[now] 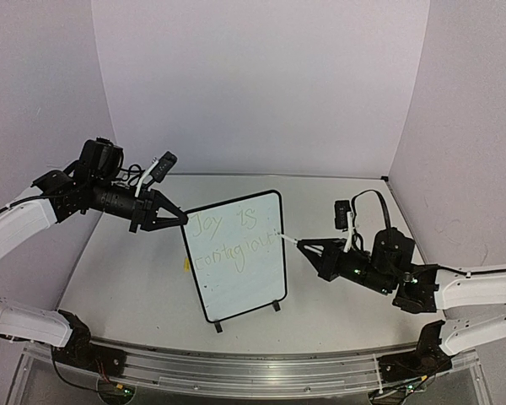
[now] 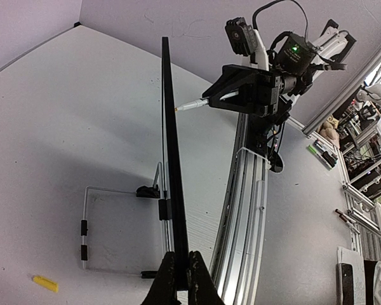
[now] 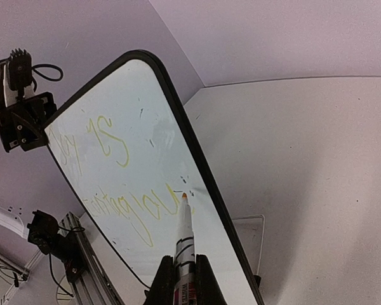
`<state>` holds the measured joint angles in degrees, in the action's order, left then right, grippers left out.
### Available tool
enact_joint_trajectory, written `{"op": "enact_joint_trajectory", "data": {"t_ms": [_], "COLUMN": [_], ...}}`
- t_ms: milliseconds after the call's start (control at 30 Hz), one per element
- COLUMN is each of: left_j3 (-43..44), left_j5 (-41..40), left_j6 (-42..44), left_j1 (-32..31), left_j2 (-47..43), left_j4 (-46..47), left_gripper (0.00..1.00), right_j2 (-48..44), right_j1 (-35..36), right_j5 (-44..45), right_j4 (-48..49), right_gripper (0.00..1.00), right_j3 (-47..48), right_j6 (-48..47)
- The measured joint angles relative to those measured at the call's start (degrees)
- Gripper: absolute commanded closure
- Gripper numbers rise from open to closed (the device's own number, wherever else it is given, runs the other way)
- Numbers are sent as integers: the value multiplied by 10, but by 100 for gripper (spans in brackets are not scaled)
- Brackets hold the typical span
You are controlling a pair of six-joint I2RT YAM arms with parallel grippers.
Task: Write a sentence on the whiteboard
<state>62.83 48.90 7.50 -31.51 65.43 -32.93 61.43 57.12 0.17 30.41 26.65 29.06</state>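
Observation:
The whiteboard (image 1: 240, 283) stands upright mid-table on its black feet. The sentence (image 1: 234, 240) is faint yellow-green writing in two lines. My left gripper (image 1: 182, 218) is shut on the board's upper left edge; in the left wrist view the fingers (image 2: 180, 270) pinch the black frame (image 2: 171, 146), seen edge-on. My right gripper (image 1: 309, 251) is shut on a white marker (image 3: 186, 232). The marker's orange tip is at the board face (image 3: 162, 108), at the right end of the second line of the sentence (image 3: 124, 206). The marker also shows in the left wrist view (image 2: 193, 105).
A small yellow cap (image 2: 44, 283) lies on the table behind the board, also visible in the top view (image 1: 186, 264). The board's wire stand (image 2: 86, 222) sticks out behind it. Purple walls enclose the table. A metal rail (image 1: 253, 363) runs along the near edge.

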Motion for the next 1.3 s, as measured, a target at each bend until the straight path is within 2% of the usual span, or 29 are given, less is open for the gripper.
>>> {"op": "enact_joint_trajectory", "data": {"t_ms": [733,1300], "left_j3": [0,0], "left_j5": [0,0], "left_j6": [-1,0], "left_j1": [0,0], "left_j2": [0,0], "left_j4": [0,0], "left_gripper": [100,100], "right_j2": [40,37], "right_j1": [0,0], "right_j5": [8,-7], "right_j4": [25,20], "right_gripper": [100,100], "right_j3": [19,5], "right_j6": [-20,11]}}
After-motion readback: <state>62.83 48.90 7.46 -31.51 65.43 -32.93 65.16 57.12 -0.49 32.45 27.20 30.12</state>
